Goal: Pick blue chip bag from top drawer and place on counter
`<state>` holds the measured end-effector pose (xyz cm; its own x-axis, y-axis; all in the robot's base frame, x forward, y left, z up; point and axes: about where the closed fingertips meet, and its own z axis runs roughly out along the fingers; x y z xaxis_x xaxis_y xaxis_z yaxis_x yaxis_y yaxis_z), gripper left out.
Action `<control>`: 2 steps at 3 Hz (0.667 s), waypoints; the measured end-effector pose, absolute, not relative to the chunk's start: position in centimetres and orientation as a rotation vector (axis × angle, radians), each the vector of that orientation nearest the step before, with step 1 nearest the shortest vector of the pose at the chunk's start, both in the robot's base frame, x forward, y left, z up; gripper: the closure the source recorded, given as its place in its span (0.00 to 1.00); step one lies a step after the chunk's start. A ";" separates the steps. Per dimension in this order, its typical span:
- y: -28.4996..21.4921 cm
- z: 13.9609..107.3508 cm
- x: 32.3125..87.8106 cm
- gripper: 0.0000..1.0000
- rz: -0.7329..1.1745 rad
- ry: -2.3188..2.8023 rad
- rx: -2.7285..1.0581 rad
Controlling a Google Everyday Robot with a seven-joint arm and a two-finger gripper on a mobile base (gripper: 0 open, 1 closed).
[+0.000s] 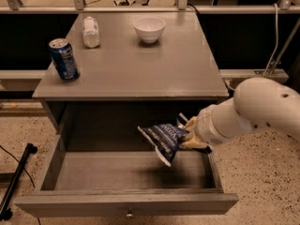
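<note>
The blue chip bag is a crinkly navy bag with white lettering. It hangs tilted in the air above the floor of the open top drawer, near its right side. My gripper is shut on the bag's right end, and my white arm reaches in from the right. The bag is below the level of the counter, just in front of its front edge. The drawer is pulled fully out, and its small metal knob shows at the bottom.
On the counter stand a blue soda can at the left front, a small white bottle at the back left and a white bowl at the back middle. A black stand leg lies on the floor at the left.
</note>
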<state>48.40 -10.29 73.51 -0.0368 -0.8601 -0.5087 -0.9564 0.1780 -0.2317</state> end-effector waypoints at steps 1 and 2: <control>-13.4 78.7 47.4 1.00 0.152 1.878 -1.683; -15.8 86.5 46.7 1.00 0.040 1.811 -1.686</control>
